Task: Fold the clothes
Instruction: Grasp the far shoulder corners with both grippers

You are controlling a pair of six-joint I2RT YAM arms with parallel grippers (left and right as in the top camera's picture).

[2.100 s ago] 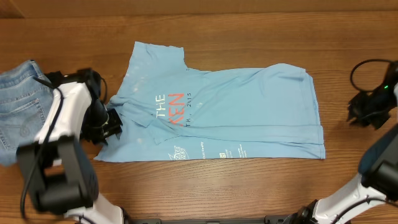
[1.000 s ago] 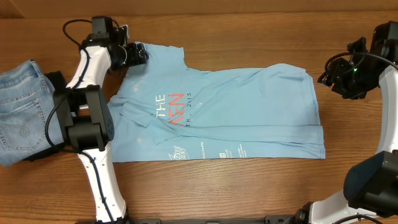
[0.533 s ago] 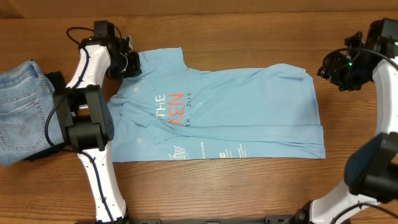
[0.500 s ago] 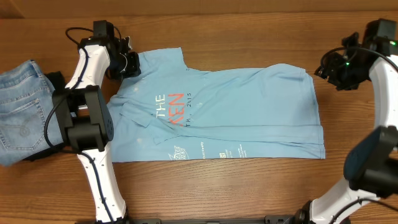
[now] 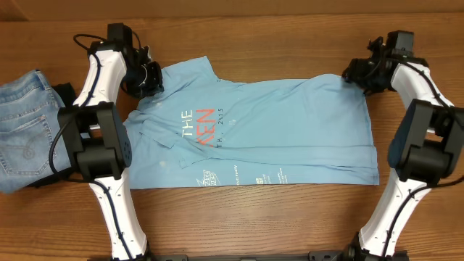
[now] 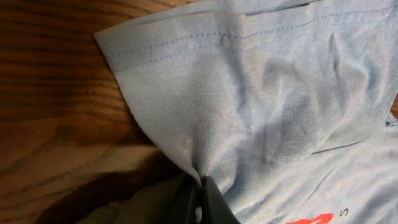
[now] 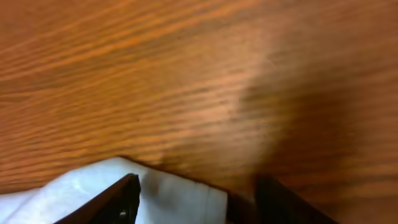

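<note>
The clothes, a light blue T-shirt point(image 5: 275, 130) with white and orange-red lettering, lie spread flat on the wooden table. My left gripper point(image 5: 150, 77) sits at the shirt's upper left sleeve, shut on a pinch of the blue fabric point(image 6: 261, 106). In the left wrist view the cloth bunches into the closed left gripper point(image 6: 200, 186). At the shirt's upper right corner my right gripper point(image 5: 354, 72) stands open. In the right wrist view the right gripper point(image 7: 199, 202) straddles the shirt's corner point(image 7: 177, 194), which lies on the table between the two spread fingers.
Faded blue jeans point(image 5: 22, 123) lie at the table's left edge, beside the left arm. Bare wood point(image 5: 275, 36) runs behind the shirt and along the front point(image 5: 254, 217).
The left gripper has shut on the sleeve fabric. The right arm has swung left and down onto the shirt's upper right corner, and its jaws have spread wider.
</note>
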